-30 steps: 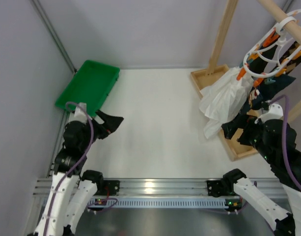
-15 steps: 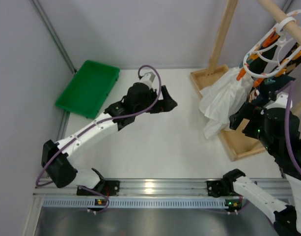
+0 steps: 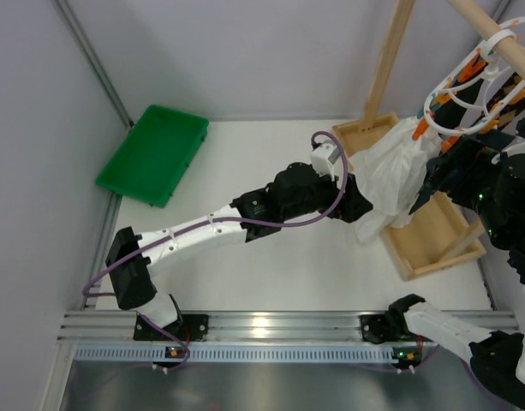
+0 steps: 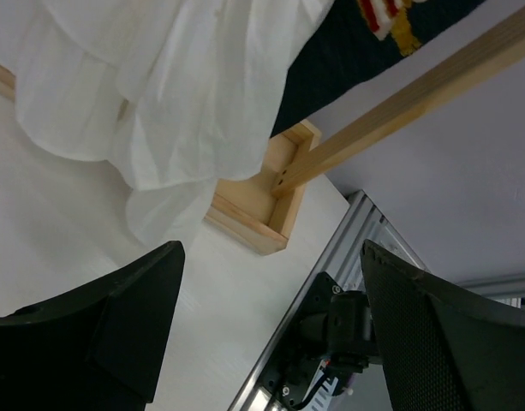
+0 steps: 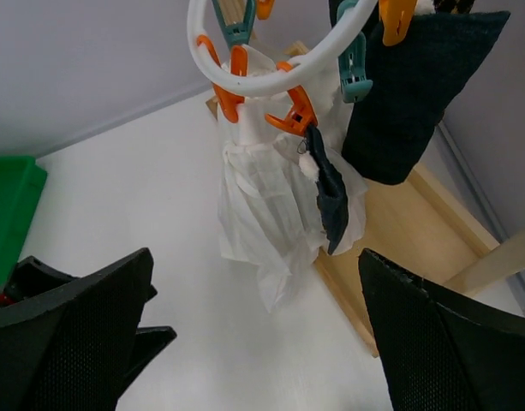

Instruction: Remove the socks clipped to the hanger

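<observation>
Approach to hanger; no sock gripped yet.
Right end effector point(image 5: 262, 342), jaws apart and empty, sits below the hanger point(image 5: 253, 86) over the desk's point(image 3: 271, 274) far right corner. The socks point(image 5: 399, 94) hang from its clips point(image 5: 296, 120). Left end effector point(image 4: 271, 330), also apart and empty, faces the white cloth point(image 4: 185, 94). Best move: close on one sock just under its clip and pull straight down. The cloth beside the nearest sock could snag, and the wooden rack point(image 3: 433, 240) crowds the reach.

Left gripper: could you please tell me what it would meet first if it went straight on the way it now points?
Most likely the lower folds of the large white crumpled cloth, just ahead of the open left gripper; the pale wooden rack base lies behind, though depth is unclear.
</observation>
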Tool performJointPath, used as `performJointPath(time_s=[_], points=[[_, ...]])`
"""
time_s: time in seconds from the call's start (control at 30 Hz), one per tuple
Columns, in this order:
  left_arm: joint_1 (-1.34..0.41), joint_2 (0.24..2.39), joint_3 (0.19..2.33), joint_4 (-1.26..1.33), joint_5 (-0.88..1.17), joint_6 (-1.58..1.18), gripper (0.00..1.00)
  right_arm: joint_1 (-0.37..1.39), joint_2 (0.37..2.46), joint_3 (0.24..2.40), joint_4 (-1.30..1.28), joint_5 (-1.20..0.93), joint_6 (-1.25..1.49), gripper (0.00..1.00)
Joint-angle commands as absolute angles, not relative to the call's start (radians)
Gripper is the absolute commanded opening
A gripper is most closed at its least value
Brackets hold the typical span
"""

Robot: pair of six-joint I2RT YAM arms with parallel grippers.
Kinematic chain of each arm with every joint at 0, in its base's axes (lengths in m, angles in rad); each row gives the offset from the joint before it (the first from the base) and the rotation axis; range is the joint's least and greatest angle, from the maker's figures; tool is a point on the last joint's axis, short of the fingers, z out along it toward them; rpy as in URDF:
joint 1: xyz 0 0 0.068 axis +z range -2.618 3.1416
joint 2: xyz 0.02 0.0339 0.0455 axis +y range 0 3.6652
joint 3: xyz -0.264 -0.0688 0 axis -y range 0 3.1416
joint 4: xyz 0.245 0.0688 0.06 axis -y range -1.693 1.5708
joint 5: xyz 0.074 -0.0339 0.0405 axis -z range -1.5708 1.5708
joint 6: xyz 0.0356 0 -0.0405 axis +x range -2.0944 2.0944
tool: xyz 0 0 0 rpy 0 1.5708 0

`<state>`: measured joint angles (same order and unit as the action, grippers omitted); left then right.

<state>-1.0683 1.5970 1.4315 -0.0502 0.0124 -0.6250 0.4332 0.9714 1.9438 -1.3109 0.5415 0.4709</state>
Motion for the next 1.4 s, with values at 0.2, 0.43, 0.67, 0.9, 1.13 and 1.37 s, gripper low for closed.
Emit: performJointPath(time_s=[0.2, 0.43, 0.67, 0.9, 1.13, 1.37], points=[[-1.103, 1.627, 1.502, 0.032, 0.095, -0.529, 0.80, 0.420, 0.972, 1.697, -1.114, 0.646, 0.374, 0.95], [-1.104, 1.631, 1.502, 0.031, 0.146, -0.511, 0.75, 0.231, 1.000, 1.589, -1.022, 0.536, 0.318, 0.89], [-1.106, 1.606, 1.473, 0.031, 0.113, -0.473, 0.63, 0.143, 0.996, 1.494, -0.930, 0.477, 0.279, 0.76], [-1.143, 1.657, 1.534, 0.031, 0.023, -0.353, 0.57, 0.143, 1.012, 1.519, -0.887, 0.361, 0.268, 0.30], [-1.172, 1.738, 1.597, 0.101, -0.120, -0.210, 0.69, 0.141, 1.068, 1.588, -0.937, 0.281, 0.310, 0.00], [-1.172, 1.847, 1.706, 0.135, -0.146, -0.077, 0.87, 0.143, 1.069, 1.611, -0.969, 0.181, 0.356, 0.00]])
